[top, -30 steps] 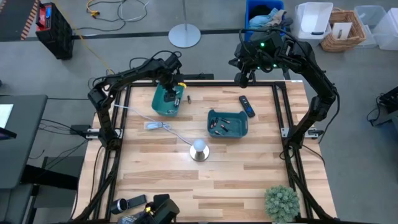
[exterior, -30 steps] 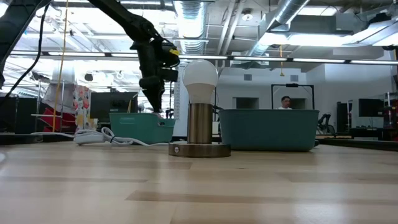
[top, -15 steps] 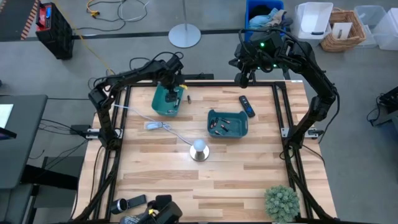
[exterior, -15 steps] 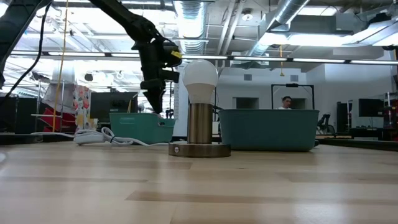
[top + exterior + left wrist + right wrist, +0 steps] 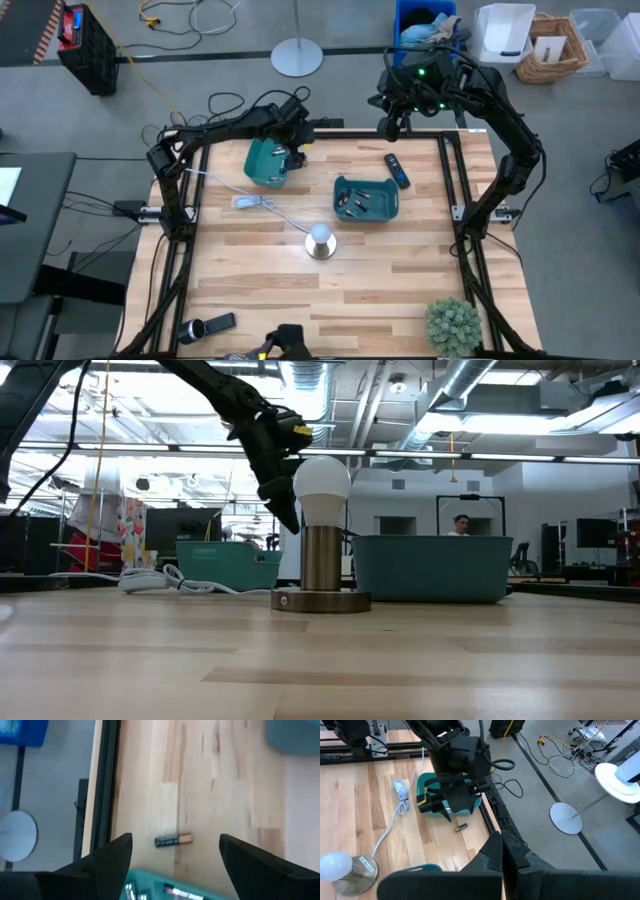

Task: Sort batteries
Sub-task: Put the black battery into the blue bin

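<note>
Overhead, teal bins [image 5: 268, 163]: two
Loose battery [image 5: 173, 840]: one, on table, just beyond left tool [image 5: 172, 855], fingers spread
Right tool [image 5: 503, 851]: pressed together

A: High cam looks straight down on the whole table [image 5: 300, 290]. Low cam sits at tabletop height, level, lamp [image 5: 320, 535] close in front.
B: Left wrist cam is close, facing down at the wood (one battery [image 5: 173, 840] at 6 o'clock). Right wrist cam is farther off; all four share the left teal bin [image 5: 447, 800].
</note>
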Robot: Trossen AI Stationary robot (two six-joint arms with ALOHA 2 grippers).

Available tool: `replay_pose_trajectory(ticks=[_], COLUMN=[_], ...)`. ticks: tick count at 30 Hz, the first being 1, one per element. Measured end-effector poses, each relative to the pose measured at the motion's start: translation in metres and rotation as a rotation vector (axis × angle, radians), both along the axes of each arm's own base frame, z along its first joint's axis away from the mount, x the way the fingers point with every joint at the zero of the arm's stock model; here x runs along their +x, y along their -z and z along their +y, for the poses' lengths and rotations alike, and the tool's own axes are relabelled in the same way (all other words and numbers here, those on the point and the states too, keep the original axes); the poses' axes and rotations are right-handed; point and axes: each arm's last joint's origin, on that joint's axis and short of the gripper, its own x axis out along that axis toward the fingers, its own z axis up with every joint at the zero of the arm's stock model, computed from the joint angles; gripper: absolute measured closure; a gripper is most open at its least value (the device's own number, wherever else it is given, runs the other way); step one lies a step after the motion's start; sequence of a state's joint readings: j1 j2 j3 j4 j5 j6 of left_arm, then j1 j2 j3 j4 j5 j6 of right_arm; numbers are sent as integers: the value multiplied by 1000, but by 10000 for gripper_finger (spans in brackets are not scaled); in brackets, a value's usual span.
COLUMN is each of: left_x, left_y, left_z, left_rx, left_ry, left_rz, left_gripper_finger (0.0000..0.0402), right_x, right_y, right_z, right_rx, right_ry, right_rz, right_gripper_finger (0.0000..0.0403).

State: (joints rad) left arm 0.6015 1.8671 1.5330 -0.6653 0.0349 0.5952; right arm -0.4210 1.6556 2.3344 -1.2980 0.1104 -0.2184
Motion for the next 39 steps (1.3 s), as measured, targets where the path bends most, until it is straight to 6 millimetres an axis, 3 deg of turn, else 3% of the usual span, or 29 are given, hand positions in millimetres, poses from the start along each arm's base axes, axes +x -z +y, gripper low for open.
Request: replay_pose_trajectory(ticks=[3, 11, 22, 39], left_x=[6, 28, 33, 21], left_y=[3, 43, 79, 81], left_z=[-5, -12, 7, 19], left_rx=[-11, -11, -13, -87], left_ry=[8, 16, -74, -75], left_rz=[-8, 82, 121, 118], left_gripper_finger=[107, 107, 107, 107], right_x=[0, 0, 1, 2], right_y=[0, 0, 0, -1], right_z=[0, 0, 0, -1], right_rx=[1, 0, -1, 1], right_ry=[0, 0, 0, 7], right_rz=[1, -1, -5, -22], right_gripper_finger=[394, 394, 394, 394])
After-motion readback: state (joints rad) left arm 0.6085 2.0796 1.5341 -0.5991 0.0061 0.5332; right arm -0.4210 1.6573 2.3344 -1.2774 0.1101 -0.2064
